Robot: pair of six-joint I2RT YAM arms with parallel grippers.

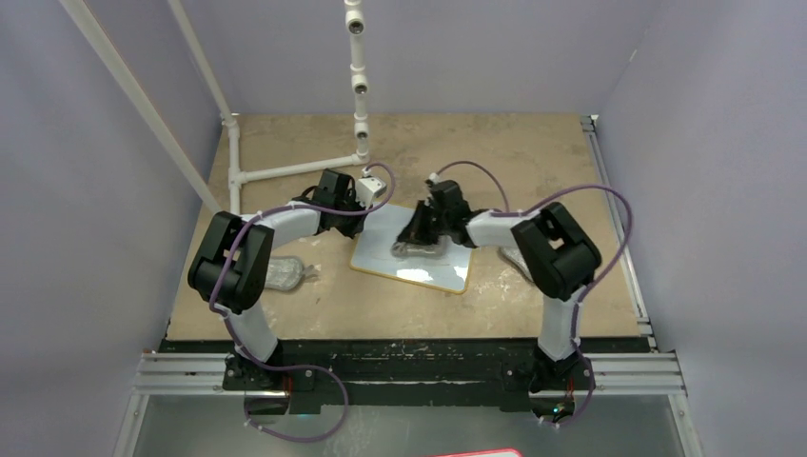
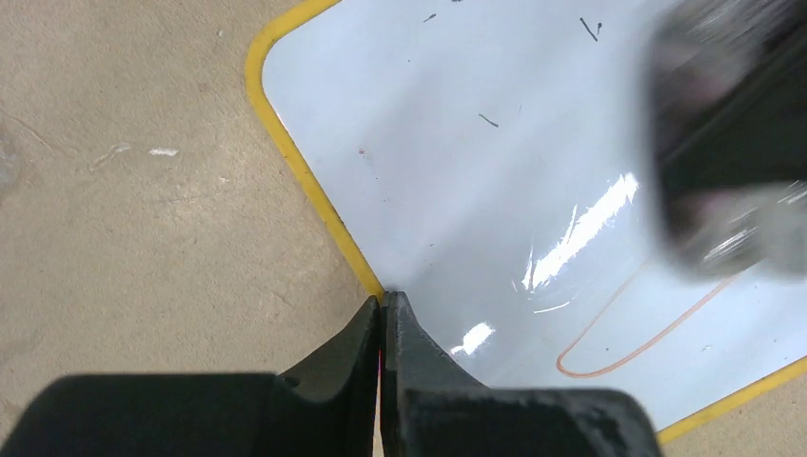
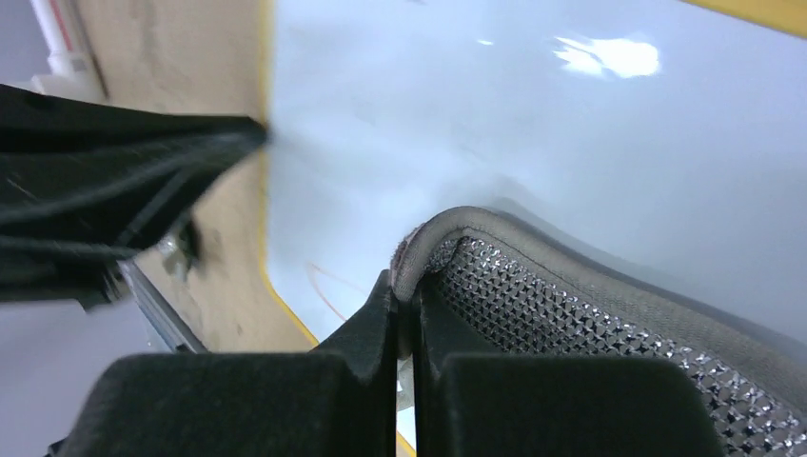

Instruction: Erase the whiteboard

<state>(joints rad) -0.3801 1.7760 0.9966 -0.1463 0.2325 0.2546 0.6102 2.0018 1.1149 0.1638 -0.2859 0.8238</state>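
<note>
red loop (image 2: 638, 322) lies just beside right end effector (image 3: 404, 290)
it grips grey pad (image 3: 571, 305); left end effector (image 2: 383, 305) closed on rim of whiteboard (image 2: 476, 143)

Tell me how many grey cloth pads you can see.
3. One pad lies on the table by the left arm, another by the right arm; the third is pinched in the right gripper on the whiteboard. Others may be hidden.

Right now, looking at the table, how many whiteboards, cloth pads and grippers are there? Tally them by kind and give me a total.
whiteboard: 1
grey cloth pads: 3 (held pad, loose pad on the table by the left arm, loose pad on the table by the right arm)
grippers: 2 (left gripper, right gripper)
Total: 6
</note>
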